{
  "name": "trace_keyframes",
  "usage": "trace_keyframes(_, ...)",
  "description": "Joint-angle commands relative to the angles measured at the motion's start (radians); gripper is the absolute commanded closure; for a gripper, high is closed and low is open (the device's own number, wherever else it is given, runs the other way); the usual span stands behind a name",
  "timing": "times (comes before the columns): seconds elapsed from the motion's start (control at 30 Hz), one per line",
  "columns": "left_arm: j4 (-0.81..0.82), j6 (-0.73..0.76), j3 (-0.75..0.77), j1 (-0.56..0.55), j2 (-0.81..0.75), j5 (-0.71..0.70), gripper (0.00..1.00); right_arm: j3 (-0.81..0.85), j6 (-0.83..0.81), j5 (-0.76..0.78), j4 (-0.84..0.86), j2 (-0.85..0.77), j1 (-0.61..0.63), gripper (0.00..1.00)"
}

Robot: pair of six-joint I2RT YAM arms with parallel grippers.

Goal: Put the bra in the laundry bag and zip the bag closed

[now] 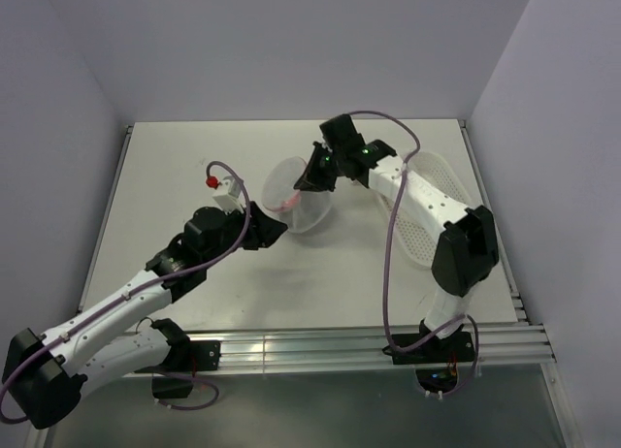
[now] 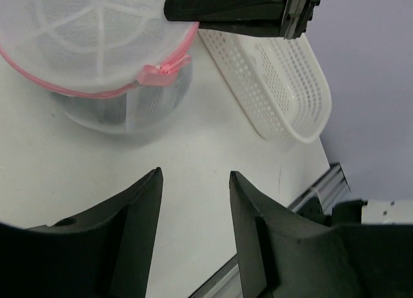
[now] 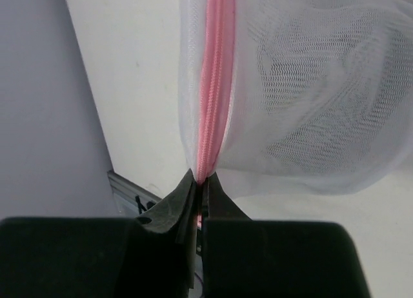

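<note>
Two-arm zip step. Top view: right gripper (image 1: 305, 180) held rim of round translucent white mesh laundry bag (image 1: 306, 208); left gripper (image 1: 277, 227) sat just beside. Left wrist: fingers (image 2: 139, 208) spread, empty; pink zipper pull (image 2: 157, 73) ahead. Pinch squarely, draw along rim against right's hold. No bra clearly visible inside mesh. Right wrist: jaws clamped pink zipper trim (image 3: 214, 85). Counted: one bag, one white perforated basket (image 2: 290, 85), two grippers.
</note>
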Motion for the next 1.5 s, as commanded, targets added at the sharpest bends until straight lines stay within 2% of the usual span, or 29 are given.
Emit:
trace_keyframes(0.0, -0.152, -0.004, 0.093, 0.026, -0.025, -0.135, 0.48, 0.234, -0.039, -0.018, -0.018, 0.069, 0.027, 1.0)
trace_keyframes(0.1, -0.224, -0.015, 0.135, 0.069, -0.045, -0.162, 0.48, 0.38, -0.035, -0.035, -0.046, 0.149, 0.031, 1.0)
trace_keyframes(0.2, -0.227, -0.009, 0.143, 0.095, -0.074, -0.17, 0.48, 0.443, -0.025, -0.058, -0.049, 0.205, 0.033, 1.0)
trace_keyframes(0.33, -0.247, -0.005, 0.169, 0.101, -0.065, -0.173, 0.48, 0.388, -0.009, -0.067, 0.019, 0.236, 0.033, 0.98)
trace_keyframes(0.43, -0.212, 0.0, 0.164, 0.103, -0.065, -0.167, 0.48, 0.31, -0.005, -0.074, 0.1, 0.248, 0.034, 0.84)
trace_keyframes(0.6, -0.201, -0.003, 0.18, 0.103, -0.031, -0.157, 0.48, 0.226, -0.014, -0.075, 0.189, 0.274, 0.034, 0.71)
trace_keyframes(0.7, -0.207, -0.003, 0.187, 0.103, -0.019, -0.148, 0.49, 0.181, -0.032, -0.064, 0.217, 0.268, 0.037, 0.56)
trace_keyframes(0.73, -0.206, -0.002, 0.186, 0.103, -0.02, -0.15, 0.49, 0.161, -0.035, -0.061, 0.229, 0.257, 0.037, 0.48)
trace_keyframes(0.8, -0.207, 0.003, 0.19, 0.103, -0.023, -0.153, 0.48, 0.111, -0.04, -0.04, 0.252, 0.219, 0.036, 0.41)
trace_keyframes(0.83, -0.212, 0.006, 0.199, 0.103, -0.022, -0.156, 0.48, 0.1, -0.049, -0.032, 0.257, 0.207, 0.036, 0.28)
trace_keyframes(0.87, -0.216, 0.009, 0.207, 0.104, -0.019, -0.157, 0.48, 0.095, -0.054, -0.025, 0.254, 0.185, 0.036, 0.23)
trace_keyframes(0.93, -0.233, 0.018, 0.233, 0.104, -0.011, -0.156, 0.48, 0.09, -0.072, 0.005, 0.232, 0.162, 0.036, 0.17)
trace_keyframes(1.07, -0.259, 0.034, 0.282, 0.103, 0.0, -0.151, 0.48, 0.064, -0.094, 0.077, 0.203, 0.046, 0.036, 0.13)
trace_keyframes(1.23, -0.296, 0.057, 0.347, 0.104, 0.015, -0.144, 0.48, -0.021, -0.132, 0.21, 0.171, -0.117, 0.034, 0.0)
trace_keyframes(1.33, -0.308, 0.067, 0.383, 0.106, 0.032, -0.125, 0.48, -0.101, -0.152, 0.268, 0.174, -0.246, 0.031, 0.0)
trace_keyframes(1.47, -0.345, 0.103, 0.419, 0.106, 0.027, -0.114, 0.48, -0.274, -0.189, 0.397, 0.223, -0.498, 0.031, 0.0)
